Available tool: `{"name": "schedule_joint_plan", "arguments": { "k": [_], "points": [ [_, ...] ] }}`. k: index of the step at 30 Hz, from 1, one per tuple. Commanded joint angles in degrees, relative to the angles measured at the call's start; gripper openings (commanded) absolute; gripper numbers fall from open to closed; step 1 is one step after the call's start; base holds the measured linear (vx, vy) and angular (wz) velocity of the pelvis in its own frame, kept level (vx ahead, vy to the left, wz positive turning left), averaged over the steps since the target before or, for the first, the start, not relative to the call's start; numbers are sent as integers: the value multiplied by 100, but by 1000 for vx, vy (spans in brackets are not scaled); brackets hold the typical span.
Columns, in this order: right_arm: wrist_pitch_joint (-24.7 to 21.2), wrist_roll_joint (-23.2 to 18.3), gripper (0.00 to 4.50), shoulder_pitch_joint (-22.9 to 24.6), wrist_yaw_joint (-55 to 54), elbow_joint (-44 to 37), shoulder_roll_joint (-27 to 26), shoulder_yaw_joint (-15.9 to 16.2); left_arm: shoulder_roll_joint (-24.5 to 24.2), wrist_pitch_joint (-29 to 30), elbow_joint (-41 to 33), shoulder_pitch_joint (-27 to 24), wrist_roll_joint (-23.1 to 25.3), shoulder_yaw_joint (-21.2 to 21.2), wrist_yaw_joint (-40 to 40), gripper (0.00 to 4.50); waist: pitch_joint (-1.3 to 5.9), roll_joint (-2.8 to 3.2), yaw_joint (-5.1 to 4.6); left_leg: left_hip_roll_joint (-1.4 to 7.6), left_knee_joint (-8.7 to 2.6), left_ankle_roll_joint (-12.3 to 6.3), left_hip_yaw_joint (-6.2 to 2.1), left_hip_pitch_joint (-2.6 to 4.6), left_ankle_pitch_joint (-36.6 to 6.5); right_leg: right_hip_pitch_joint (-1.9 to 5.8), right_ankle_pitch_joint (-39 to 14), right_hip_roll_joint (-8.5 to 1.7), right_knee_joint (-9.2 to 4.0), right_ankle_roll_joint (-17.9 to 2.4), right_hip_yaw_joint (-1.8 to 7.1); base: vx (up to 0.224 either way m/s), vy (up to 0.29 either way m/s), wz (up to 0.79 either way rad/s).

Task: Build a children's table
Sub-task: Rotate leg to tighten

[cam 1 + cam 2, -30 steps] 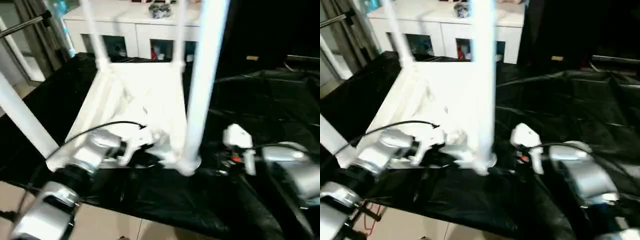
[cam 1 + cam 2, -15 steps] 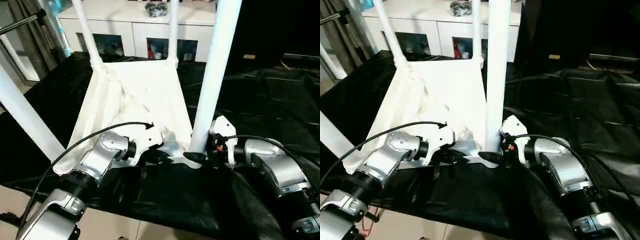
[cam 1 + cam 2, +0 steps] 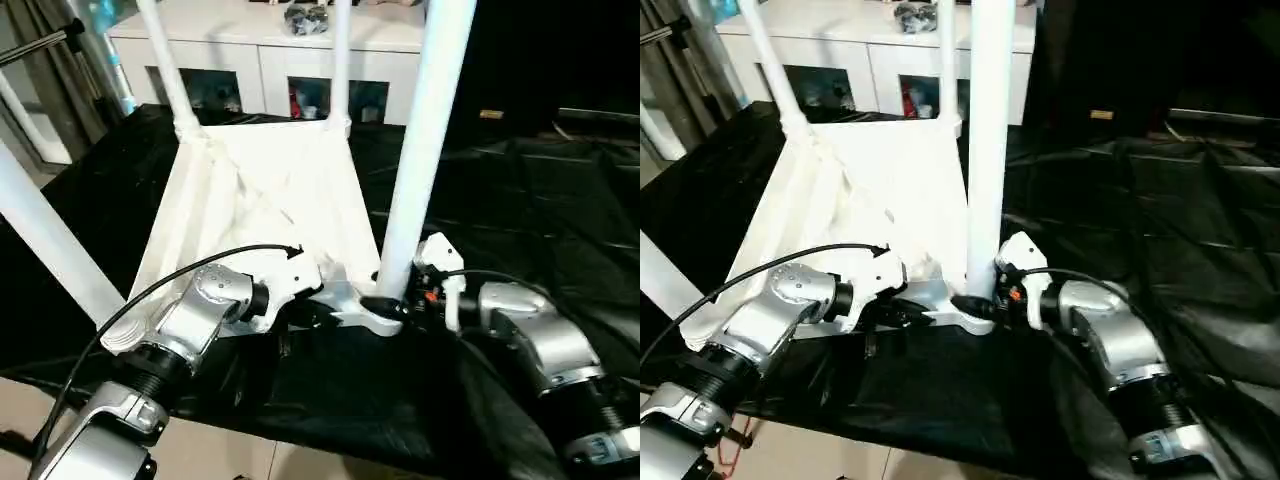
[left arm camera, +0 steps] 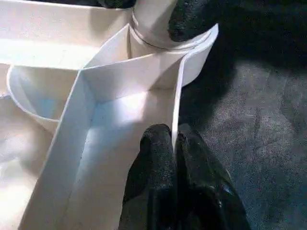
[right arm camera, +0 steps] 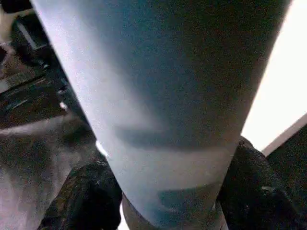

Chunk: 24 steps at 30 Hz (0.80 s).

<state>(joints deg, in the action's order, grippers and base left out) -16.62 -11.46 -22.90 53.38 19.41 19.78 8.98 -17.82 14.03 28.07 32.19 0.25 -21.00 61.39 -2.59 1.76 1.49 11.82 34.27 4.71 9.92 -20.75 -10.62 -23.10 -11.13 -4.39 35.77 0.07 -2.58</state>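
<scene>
Fig. — Inverted tabletop (image 3: 270, 190) on black-draped bench (image 3: 520, 200), ribbed underside up, so the corner sockets face upward to take legs. All four legs stand in their sockets: two far legs (image 3: 165, 60) at the back corners, one near-left leg (image 3: 45, 240), and the near-right leg (image 3: 420, 150) now being worked.

L. hand (image 4: 175, 143): fingers pressed together, pinching the thin side rim of the tabletop just beside the near-right socket (image 4: 158, 36). Likely purpose: to pin the top down and stop it sliding or tipping while the leg is handled.

R. hand (image 3: 975, 305): one finger each side of the near-right leg at its base, right above the socket; fingers (image 5: 91, 201) flank the tube closely, but whether they press it cannot be told. Low grasp probably chosen for max. control over seating or twisting, w/ least leverage to tip the top.

Behind bench: white cabinet (image 3: 270, 50) w/ glass doors, not part of the job.

Judgement: assembly near its end; final leg prob. being seated or checked.
</scene>
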Motion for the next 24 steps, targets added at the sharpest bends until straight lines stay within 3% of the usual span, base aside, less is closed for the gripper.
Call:
{"name": "schedule_joint_plan", "arguments": {
  "k": [1, 4, 6, 9, 10, 11, 13, 14, 18, 24],
  "points": [
    [-53, -1, 220, 23, -512, 179, -312, 0, 243, 375, 324, 10, -8, 182, -706, 0, 274, -117, 29, 36, -429, -120, -15, -29, -1473, 253, -2358, -277, -596, -893, 162, 0, 0, 0],
    [-94, 190, 207, 54, -1149, 249, -657, -17, 531, 501, 550, 193, 68, 266, -1199, 0, 271, -134, -32, 17, -458, -20, -53, -44, -1622, 275, -2748, -281, -638, -662, 138, 0, 0, 0],
    [-157, 533, 202, 47, -2052, 414, -1097, 21, 940, 546, 836, 424, 145, 348, -1775, 0, 279, -115, -96, 12, -471, -7, -58, -41, -1611, 264, -2586, -268, -648, -675, 132, 0, 0, 0],
    [-195, 588, 202, -8, -2402, 538, -1319, -4, 1115, 460, 916, 512, 187, 305, -1896, 0, 306, -129, -156, 7, -478, -14, -68, -29, -1639, 280, -2370, -271, -652, -755, 127, 0, 0, 0],
    [-68, 628, 202, -34, -2464, 574, -1399, 10, 1175, 373, 919, 533, 254, 221, -1841, 0, 313, -136, -192, 5, -463, -104, -55, -28, -1666, 280, -2168, -264, -654, -868, 139, 0, 0, 0],
    [-24, 642, 234, -39, -2470, 580, -1412, 14, 1183, 343, 922, 537, 275, 194, -1816, 0, 317, -132, -194, 9, -457, -129, -49, -24, -1638, 278, -2086, -270, -652, -903, 147, 0, 0, 0],
    [-54, 506, 267, -49, -2286, 506, -1387, -57, 1110, 235, 878, 495, 277, 147, -1633, 0, 318, -135, -189, 13, -449, -199, -36, -22, -1591, 283, -1919, -270, -642, -989, 155, 0, 0, 0],
    [-54, 506, 267, -49, -2286, 506, -1387, -57, 1110, 235, 878, 495, 277, 147, -1633, 0, 320, -100, -187, 18, -446, -219, -27, -6, -1591, 275, -1831, -266, -648, -1047, 158, 0, 0, 0],
    [-27, 508, 314, 15, -1525, 154, -1017, 125, 818, -267, 805, 413, 261, 86, -983, 0, 330, -128, -171, 24, -445, -294, -27, -23, -1529, 310, -1718, -266, -629, -1089, 156, 0, 0, 0],
    [131, 260, 318, 209, -131, -332, -301, 416, 400, -544, 623, 293, 173, 10, -135, 0, 357, -132, -94, 51, -413, -487, -1, -19, -1084, 350, -988, -277, -554, -1331, 173, 0, 0, 0]
  ]
}}
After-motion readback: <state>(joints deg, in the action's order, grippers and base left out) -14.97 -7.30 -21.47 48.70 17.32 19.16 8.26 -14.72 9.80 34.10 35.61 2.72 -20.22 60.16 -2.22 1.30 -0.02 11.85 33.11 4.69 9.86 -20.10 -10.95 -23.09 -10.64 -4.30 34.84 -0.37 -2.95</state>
